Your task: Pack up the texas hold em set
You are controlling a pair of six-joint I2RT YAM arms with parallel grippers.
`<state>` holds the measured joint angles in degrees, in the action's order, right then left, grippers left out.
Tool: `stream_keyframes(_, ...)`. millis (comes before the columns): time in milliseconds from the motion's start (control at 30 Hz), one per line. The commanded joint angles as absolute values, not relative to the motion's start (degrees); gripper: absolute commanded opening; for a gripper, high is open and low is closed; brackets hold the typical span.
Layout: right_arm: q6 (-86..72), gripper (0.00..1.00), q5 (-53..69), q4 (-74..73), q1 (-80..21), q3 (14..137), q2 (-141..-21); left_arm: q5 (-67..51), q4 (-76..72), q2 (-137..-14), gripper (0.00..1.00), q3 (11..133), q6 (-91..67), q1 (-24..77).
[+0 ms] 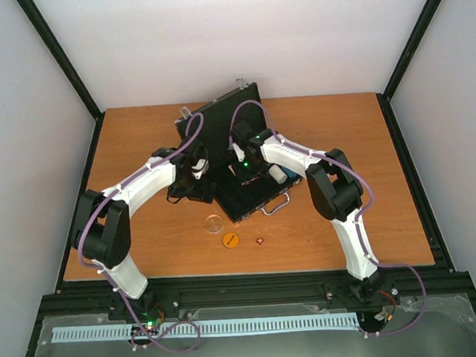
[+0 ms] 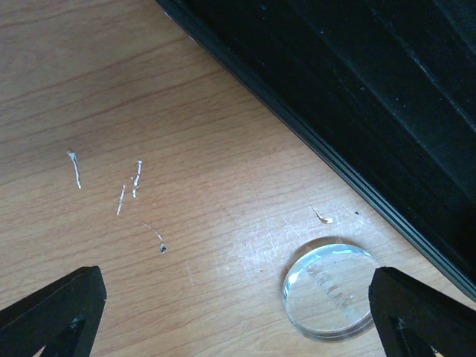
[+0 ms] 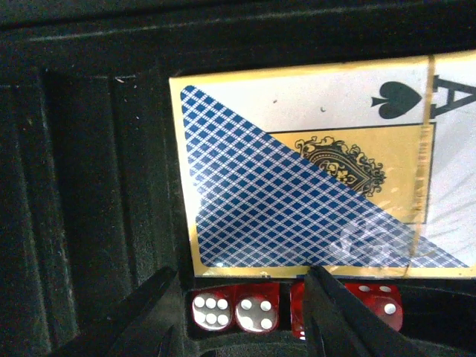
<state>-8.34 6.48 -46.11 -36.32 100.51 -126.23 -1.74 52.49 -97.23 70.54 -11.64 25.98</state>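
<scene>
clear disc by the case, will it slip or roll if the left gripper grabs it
Probably slippery: the clear disc looks glossy and smooth-edged. It lies flat on the table, so a push likely slides it rather than rolls it. It sits low and off-centre in the open left gripper, so a pinch may skid off.

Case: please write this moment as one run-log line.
case open | cards, dice inside | clear disc, orange disc, die on table

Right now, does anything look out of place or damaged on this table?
Three pieces lie loose on the tabletop outside the open case: a clear disc, an orange disc and one red die. The wood also shows small pale scratches near the clear disc.
</scene>
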Motion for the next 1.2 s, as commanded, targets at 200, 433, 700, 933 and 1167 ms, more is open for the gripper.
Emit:
stream_keyframes(200,-5.9,0.49,7.4,-49.6,-36.5,100.1,-125.4,-1.8,52.1,-96.8,1.0,70.9,-11.5,25.8)
stream_keyframes(433,-6.0,0.52,6.2,-46.0,-36.5,101.7,-120.6,-1.8,52.1,-96.8,1.0,70.8,-11.6,25.8)
stream_keyframes(700,-6.3,0.52,7.5,-48.3,-36.5,100.3,-120.5,-1.6,52.0,-96.9,1.0,70.6,-11.5,25.8)
stream_keyframes(933,-7.0,0.52,7.8,-48.5,-36.5,97.8,-120.6,-1.4,52.1,-97.6,1.0,70.9,-11.5,25.7)
stream_keyframes(1167,-6.3,0.52,7.4,-47.0,-36.5,99.8,-123.7,-1.7,52.5,-98.3,1.0,71.5,-11.4,25.8)
